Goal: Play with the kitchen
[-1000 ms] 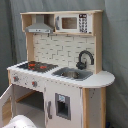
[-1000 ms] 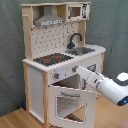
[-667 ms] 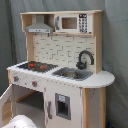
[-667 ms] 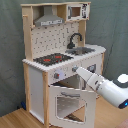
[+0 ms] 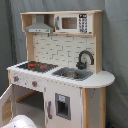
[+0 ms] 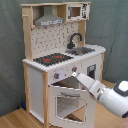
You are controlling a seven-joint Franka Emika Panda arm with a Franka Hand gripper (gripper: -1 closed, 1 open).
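Observation:
The kitchen (image 5: pixel 60 75) (image 6: pixel 60 55) is a tall toy of pale wood and white panels. It has a black-red hob (image 5: pixel 35 65) (image 6: pixel 52 59), a grey hood (image 5: pixel 40 26) (image 6: pixel 48 20), a black tap (image 5: pixel 85 57) (image 6: pixel 75 39) and a sink (image 5: pixel 73 74) (image 6: pixel 83 50). In the second exterior view the windowed oven door (image 6: pixel 67 102) hangs partly open. My gripper (image 6: pixel 75 75) reaches in from the lower right, its tip against the knob panel (image 6: pixel 62 75) just above that door. In the first exterior view only a white part of the arm (image 5: pixel 20 122) shows at the bottom edge.
A toy microwave (image 5: pixel 70 22) (image 6: pixel 76 11) sits on the top shelf. Grey curtain (image 6: pixel 110 25) hangs behind the kitchen. The floor (image 6: pixel 15 119) is wooden. In the first exterior view the open oven door (image 5: pixel 5 105) juts out at the lower left.
My arm has crept slightly towards the second exterior view's left, closer to the knob panel. The oven door stays open.

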